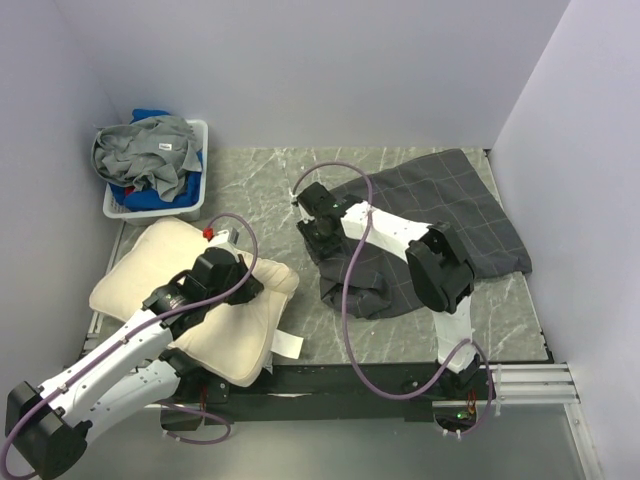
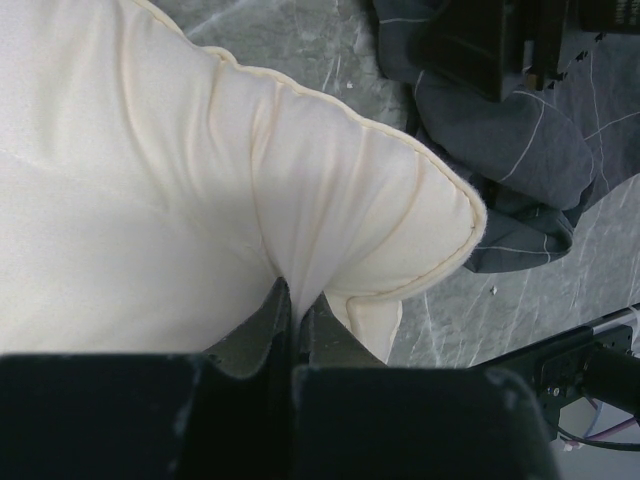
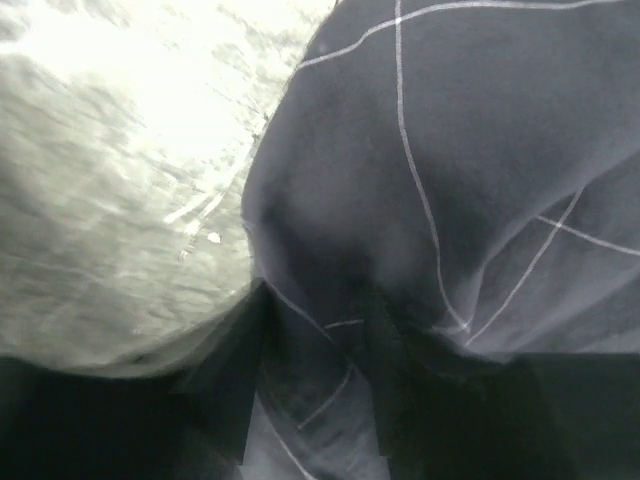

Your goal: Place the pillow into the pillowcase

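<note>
The cream pillow (image 1: 175, 290) lies at the front left of the table, its white label (image 1: 288, 346) at the near right edge. My left gripper (image 1: 243, 281) is on its right part; in the left wrist view it (image 2: 297, 303) is shut on a pinched fold of the pillow (image 2: 180, 180). The dark grey grid-pattern pillowcase (image 1: 450, 225) lies crumpled at centre right. My right gripper (image 1: 318, 240) is at its left edge. In the right wrist view it (image 3: 312, 345) is open, fingers spread, with pillowcase cloth (image 3: 450, 150) lying between them.
A white basket (image 1: 195, 205) full of grey and blue clothes stands at the back left. Grey marble tabletop (image 1: 250, 190) shows between pillow and pillowcase. Walls close in on the left, back and right. Purple cables loop over both arms.
</note>
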`<action>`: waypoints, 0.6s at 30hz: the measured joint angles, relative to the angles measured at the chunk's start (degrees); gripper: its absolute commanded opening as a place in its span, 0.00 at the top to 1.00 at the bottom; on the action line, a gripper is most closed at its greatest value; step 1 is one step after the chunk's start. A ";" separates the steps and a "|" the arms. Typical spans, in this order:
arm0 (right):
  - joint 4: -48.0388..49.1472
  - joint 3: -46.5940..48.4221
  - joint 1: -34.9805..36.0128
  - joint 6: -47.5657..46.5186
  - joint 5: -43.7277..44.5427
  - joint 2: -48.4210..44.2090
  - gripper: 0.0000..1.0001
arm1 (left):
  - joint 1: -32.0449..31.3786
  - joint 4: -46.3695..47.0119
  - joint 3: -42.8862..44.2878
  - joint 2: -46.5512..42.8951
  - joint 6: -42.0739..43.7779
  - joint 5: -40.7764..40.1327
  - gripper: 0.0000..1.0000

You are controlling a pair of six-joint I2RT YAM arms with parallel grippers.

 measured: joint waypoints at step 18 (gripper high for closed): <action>6.34 -5.92 -17.29 10.73 -12.85 -21.73 1.00 | 0.00 4.94 0.15 8.31 0.26 1.84 0.99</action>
